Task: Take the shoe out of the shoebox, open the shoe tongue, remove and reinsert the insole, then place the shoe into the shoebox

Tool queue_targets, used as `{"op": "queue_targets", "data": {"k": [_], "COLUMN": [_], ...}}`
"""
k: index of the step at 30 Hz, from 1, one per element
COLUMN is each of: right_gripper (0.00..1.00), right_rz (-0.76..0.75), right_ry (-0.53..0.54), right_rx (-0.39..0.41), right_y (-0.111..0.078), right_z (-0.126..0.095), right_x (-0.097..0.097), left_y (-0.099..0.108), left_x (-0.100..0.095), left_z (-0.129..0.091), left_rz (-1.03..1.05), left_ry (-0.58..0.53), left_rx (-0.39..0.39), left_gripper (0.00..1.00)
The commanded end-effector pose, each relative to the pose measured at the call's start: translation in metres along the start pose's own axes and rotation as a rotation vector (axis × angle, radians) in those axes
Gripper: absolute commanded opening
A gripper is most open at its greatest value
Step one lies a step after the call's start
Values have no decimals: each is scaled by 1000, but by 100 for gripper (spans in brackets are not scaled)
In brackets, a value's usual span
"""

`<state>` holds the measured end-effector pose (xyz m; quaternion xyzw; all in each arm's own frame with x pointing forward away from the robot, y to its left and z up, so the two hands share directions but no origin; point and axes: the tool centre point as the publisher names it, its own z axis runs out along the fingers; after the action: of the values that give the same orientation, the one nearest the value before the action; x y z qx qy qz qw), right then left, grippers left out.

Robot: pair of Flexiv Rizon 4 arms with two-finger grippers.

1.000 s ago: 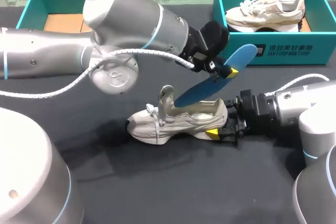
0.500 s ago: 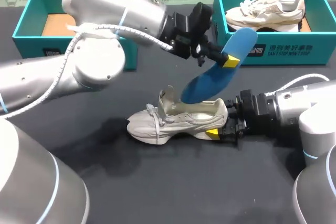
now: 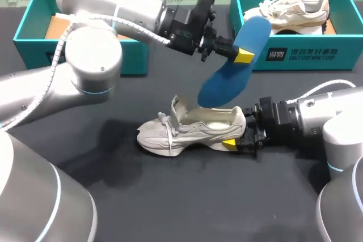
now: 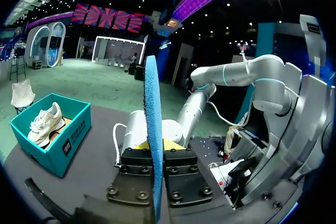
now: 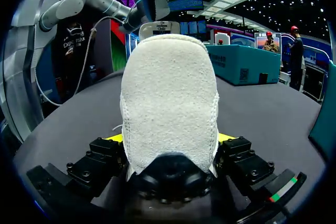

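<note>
The beige shoe [image 3: 193,131] stands on its sole in the middle of the dark worktop [image 3: 170,196], toe toward my left side, with its tongue [image 3: 180,106] pulled upright. My right hand [image 3: 241,140] is closed on the heel. In the right wrist view the heel [image 5: 169,98] fills the gap between the two yellow-tipped fingers of that hand [image 5: 169,140], and both touch it from the sides.

The blue insole [image 3: 227,75] hangs tilted in the air above the shoe's opening. Its lower end is just over the collar, and I cannot tell whether it touches. My left hand [image 3: 238,55] grips it near the middle. In the left wrist view the insole [image 4: 153,129] stands edge-on, clamped between that hand's [image 4: 155,148] fingers.

At the far edge, the left shoebox [image 3: 28,12] shows a bare brown bottom. The right shoebox [image 3: 295,60] holds a second sneaker [image 3: 289,9].
</note>
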<state>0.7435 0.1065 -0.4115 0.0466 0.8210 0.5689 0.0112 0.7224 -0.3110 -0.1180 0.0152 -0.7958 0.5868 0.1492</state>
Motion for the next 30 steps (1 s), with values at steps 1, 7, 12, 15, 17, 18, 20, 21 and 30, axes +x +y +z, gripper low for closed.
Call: {"op": "queue_targets", "data": {"k": [1,7,12,15,17,18,20,21,30], "right_gripper": [0,0,0,0,0,0,0,0,0], "right_rz": [0,0,0,0,0,0,0,0,0], "right_ry": [-1,-1,-1,-1,-1,-1,-1,-1,-1], "right_rx": [3,3,3,3,3,3,3,3,3], "right_y": [-1,-1,-1,-1,-1,-1,-1,-1,-1], "right_z": [1,1,1,1,1,1,1,1,1], "right_x": [1,1,1,1,1,1,1,1,1], "left_y": [4,-27,-27,-27,-27,-27,-27,-26,-59], "left_x": [33,70,70,70,70,70,70,72,112], "left_z": [-52,-101,-101,-101,-101,-101,-101,-102,-122], "left_rz": [-16,-69,-69,-69,-69,-69,-69,-109,-147], "left_ry": [-11,-62,-62,-62,-62,-62,-62,-56,-78], "left_rx": [69,97,97,97,97,97,97,126,240], "left_gripper": [0,0,0,0,0,0,0,0,0]}}
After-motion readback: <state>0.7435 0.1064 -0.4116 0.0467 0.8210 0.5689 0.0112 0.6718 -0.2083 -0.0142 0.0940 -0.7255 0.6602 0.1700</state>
